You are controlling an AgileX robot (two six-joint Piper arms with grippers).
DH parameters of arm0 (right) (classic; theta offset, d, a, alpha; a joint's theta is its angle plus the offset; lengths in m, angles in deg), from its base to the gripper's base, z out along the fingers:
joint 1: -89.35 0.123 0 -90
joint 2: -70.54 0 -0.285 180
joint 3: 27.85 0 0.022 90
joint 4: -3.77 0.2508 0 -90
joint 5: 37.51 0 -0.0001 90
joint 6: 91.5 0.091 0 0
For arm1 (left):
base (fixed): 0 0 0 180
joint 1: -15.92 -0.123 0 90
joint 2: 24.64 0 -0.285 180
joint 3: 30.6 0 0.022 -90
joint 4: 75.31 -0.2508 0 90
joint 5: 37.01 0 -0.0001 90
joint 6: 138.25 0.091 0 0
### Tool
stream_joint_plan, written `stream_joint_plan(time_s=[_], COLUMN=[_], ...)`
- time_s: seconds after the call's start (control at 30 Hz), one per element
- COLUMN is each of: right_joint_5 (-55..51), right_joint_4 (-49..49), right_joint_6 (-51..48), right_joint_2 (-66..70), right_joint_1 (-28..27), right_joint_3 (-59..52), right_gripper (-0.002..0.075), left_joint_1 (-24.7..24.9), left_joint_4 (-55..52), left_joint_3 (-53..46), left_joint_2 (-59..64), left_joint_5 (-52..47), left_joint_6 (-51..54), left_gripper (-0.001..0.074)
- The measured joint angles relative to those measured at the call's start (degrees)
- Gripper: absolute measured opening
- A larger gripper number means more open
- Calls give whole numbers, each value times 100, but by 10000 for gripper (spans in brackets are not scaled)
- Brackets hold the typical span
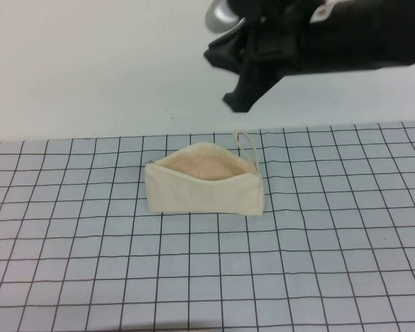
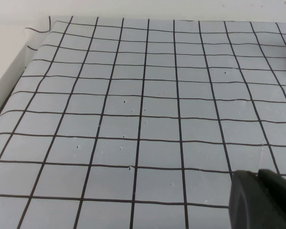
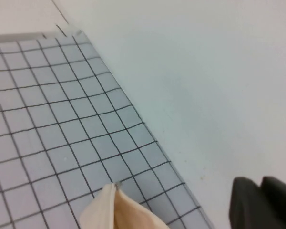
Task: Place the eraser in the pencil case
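The cream-white pencil case [image 1: 204, 181] lies in the middle of the gridded mat, its zip mouth open and showing peach lining, with its loop strap [image 1: 247, 146] at the far right end. A corner of it also shows in the right wrist view [image 3: 117, 210]. The eraser shows in no view. My right gripper [image 1: 238, 102] hangs high above the mat, in front of the white wall, with its fingers together [image 3: 260, 180] and nothing seen between them. My left gripper [image 2: 257, 174] is out of the high view; it sits low over the bare mat, fingers together and empty.
The grey-blue gridded mat [image 1: 69, 242] covers the table back to the white wall. The white wall rises beyond its far edge. The mat's left edge shows in the left wrist view [image 2: 19, 81].
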Motion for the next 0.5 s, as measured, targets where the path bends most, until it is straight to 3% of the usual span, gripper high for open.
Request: stream_joint_plan(time_s=[0.23,0.37,0.5], right_joint_5=[-1572,-2955,-3385], right_joint_4=[-1252,-2740,-4053], right_joint_6=[569,1769,2741], right_joint_2=[-936,-1174,-1424], right_joint_1=[0,0,0], right_joint_3=[22,-16,-501], right_gripper=[7,6,5], left_joint_1=[0,0,0], left_joint_4=[0,0,0], left_joint_3=[0,0,0], left_joint_2=[0,0,0], left_joint_5=[0,0,0], left_joint_6=[0,0,0], left_gripper=[-3,-3,-3])
